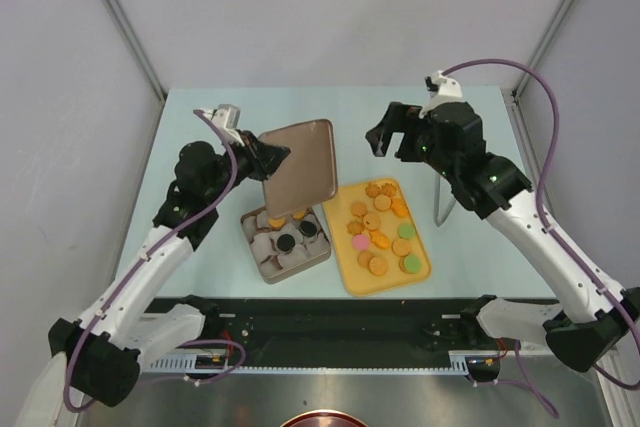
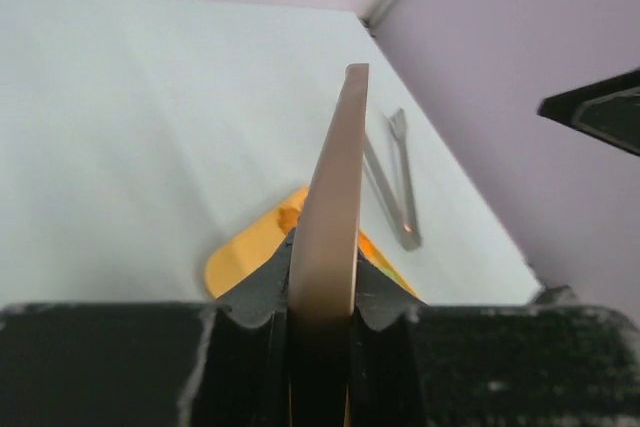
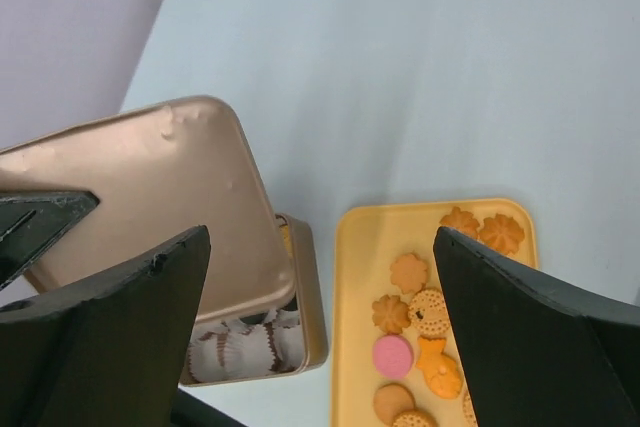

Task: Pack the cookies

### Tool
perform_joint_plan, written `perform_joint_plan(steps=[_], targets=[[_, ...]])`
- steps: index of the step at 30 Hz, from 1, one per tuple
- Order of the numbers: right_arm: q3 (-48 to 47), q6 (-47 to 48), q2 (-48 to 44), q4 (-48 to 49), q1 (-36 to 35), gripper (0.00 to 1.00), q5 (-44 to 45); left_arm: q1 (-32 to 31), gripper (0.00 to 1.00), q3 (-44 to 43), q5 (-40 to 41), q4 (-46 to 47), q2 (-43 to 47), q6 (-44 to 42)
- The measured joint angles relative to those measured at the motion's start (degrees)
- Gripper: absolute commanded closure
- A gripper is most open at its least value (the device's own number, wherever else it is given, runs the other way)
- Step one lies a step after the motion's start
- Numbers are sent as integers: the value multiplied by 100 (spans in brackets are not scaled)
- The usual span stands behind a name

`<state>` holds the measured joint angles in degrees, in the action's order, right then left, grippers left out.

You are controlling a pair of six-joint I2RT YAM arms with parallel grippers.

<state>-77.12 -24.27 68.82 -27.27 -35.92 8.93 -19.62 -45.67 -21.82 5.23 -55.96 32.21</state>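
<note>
Our left pincer [image 1: 268, 155] is pinching the brown lid [image 1: 300, 162] by one edge and holds it off the table at a tilt. From this pincer's own camera the lid rises edge-on between the two black fingers [image 2: 262, 292], which press against both of its faces.

Directly beneath the left pincer and the raised lid sits the open tin [image 3: 312, 292]. It holds white paper cups [image 3: 235, 347] and a few of the cookies [image 3: 430, 312], some tan and some black.

Most of the cookies lie on the yellow tray [image 3: 362, 247], which is just beside the tin on the side toward our right pincer [image 1: 385, 137]. They are mainly orange-tan, some with flower edges, along with a pink one and a couple of green ones.

The right pincer is spread wide, grips nothing and hangs above the table. Seen from its wrist, the tray and the tin's near wall lie below it, in the gap between its fingers. Metal tongs [image 1: 440, 202] rest on the table under the right arm, near the tray's outer edge and not touching it.
</note>
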Motion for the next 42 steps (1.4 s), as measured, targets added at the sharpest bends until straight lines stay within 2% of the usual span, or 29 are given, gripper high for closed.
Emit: perform_joint_plan(steps=[2,4,7,11,15,18,24,31,38,41,42], targets=[[-120,-219,-131,-197,168,0,-85,-337,100,-400,708,-382,-2,-546],[-240,-369,-133,-363,302,0,-221,-955,99,-789,1652,-645,-2,-1228],[-293,-507,-42,-588,407,0,-437,-1849,100,-1113,2973,-758,-59,-2326],[-286,-577,101,-800,463,0,-758,-2736,100,-1193,4605,-584,-330,-3836],[-181,-748,42,-758,678,0,-1233,-3560,100,-780,6008,463,-673,-5689],[-140,-916,-22,-730,1086,0,-1764,-4002,100,-197,6669,1547,-870,-7097],[-118,-1058,39,-632,1375,0,-2660,-4607,99,651,7222,3641,-1366,-9396],[-92,-1043,555,-409,1325,0,-3394,-5265,100,986,7241,5939,-2203,-11560],[-46,-1060,999,-122,1355,7,-3838,-5563,100,1010,7226,6675,-2981,-12670],[-44,-1071,1047,0,1355,13,-3950,-5582,100,1010,7219,6699,-3163,-12874],[-44,-1069,1047,39,1349,19,-3980,-5582,100,1010,7222,6704,-3169,-12893]])
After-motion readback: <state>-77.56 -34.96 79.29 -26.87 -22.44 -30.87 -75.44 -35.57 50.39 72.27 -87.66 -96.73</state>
